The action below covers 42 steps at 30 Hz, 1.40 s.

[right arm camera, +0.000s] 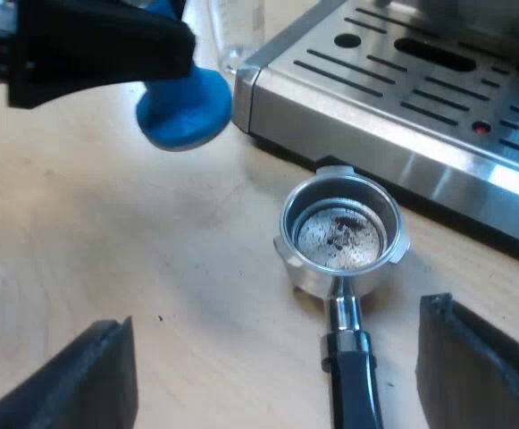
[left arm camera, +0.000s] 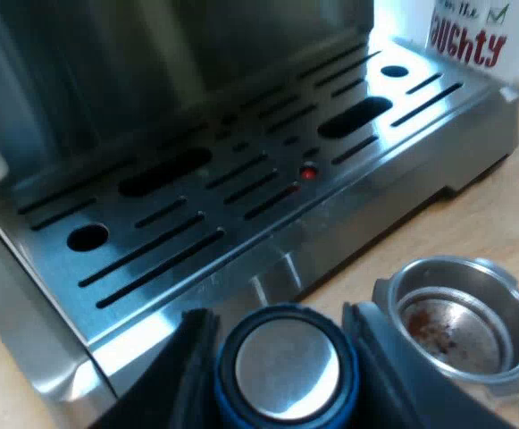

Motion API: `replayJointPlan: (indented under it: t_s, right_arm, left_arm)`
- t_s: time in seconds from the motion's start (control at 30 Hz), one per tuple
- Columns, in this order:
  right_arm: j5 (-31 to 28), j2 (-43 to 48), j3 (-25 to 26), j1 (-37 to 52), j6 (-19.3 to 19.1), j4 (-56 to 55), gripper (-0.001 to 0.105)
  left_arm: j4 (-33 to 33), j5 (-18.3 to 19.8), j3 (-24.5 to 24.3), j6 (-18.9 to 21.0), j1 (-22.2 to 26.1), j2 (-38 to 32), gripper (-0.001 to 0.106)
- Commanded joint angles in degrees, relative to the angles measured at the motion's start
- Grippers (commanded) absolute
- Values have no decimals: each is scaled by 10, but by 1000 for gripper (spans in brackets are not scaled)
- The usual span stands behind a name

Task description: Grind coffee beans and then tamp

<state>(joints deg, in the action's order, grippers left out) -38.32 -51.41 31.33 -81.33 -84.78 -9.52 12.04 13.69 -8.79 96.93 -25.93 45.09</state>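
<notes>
2 left fingers (left arm camera: 195,362) clamp the blue tamper (left arm camera: 286,365), right fingers (right arm camera: 76,380) hang spread wide above the metal holder (right arm camera: 341,234).

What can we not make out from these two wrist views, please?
Mug lettering, left wrist view: cut off by the edge.
Holder handle's end, right wrist view: cut off by the edge.
Measuring glass, right wrist view: top cut off, partly behind the blue tamper.

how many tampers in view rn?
1. The blue tamper sits between the left gripper's fingers, over the table near the metal holder, at the machine's front. Others may be hidden.
</notes>
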Motion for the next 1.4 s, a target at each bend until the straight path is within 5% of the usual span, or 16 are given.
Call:
replayJointPlan:
  t_s: [0.03,0.2,0.4,0.7,1.07,1.4]
  right_arm:
    - [-4,23,1,2,2,-34,67]
    - [-4,57,1,26,4,-97,63]
    - [11,84,1,65,6,-146,63]
    - [30,86,-12,72,25,-157,63]
    - [57,86,-41,71,22,-85,63]
    - [81,86,-42,71,-46,-50,63]
  left_arm:
    - [-13,1,-4,1,-2,-13,24]
    - [-109,15,-4,1,-2,-124,24]
    - [-172,29,-25,1,-2,-168,24]
    - [-221,29,-114,1,-4,-168,24]
    - [-224,33,-132,-1,-67,-163,24]
    - [-222,31,-173,-31,-131,-49,24]
